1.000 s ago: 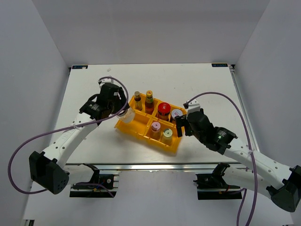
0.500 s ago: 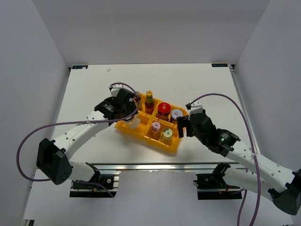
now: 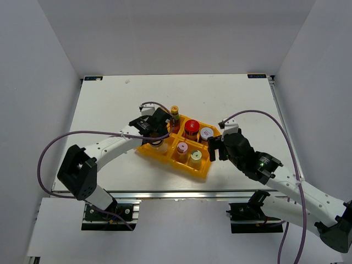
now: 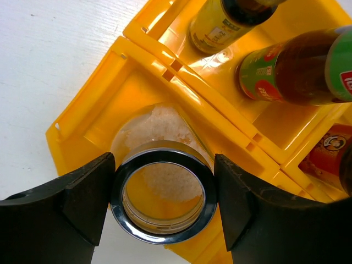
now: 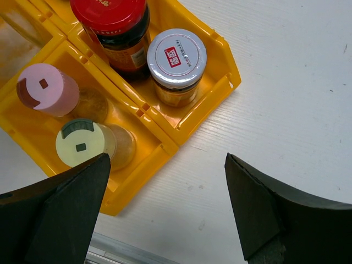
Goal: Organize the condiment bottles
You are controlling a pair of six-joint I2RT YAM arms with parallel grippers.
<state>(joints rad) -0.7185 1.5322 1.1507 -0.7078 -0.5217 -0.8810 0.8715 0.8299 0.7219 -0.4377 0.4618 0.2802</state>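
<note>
My left gripper is shut on the clear glass jar with white contents, holding it by its chrome rim. The jar's lower part sits in the near-left compartment of the yellow tray. Two slim brown bottles stand in the far-left compartment; one shows in the top view. The red-capped jar and silver-lidded jar share the far-right compartment. The pink-capped and pale-yellow-capped bottles share the near-right one. My right gripper is open and empty beside the tray's right corner.
The tray lies slantwise in the middle of the white table. The table's metal front rail runs just below the tray. Purple cables loop from both arms.
My left arm has swung right with the glass jar, from beside the tray's left end to its near-left compartment. The right gripper has barely moved.
</note>
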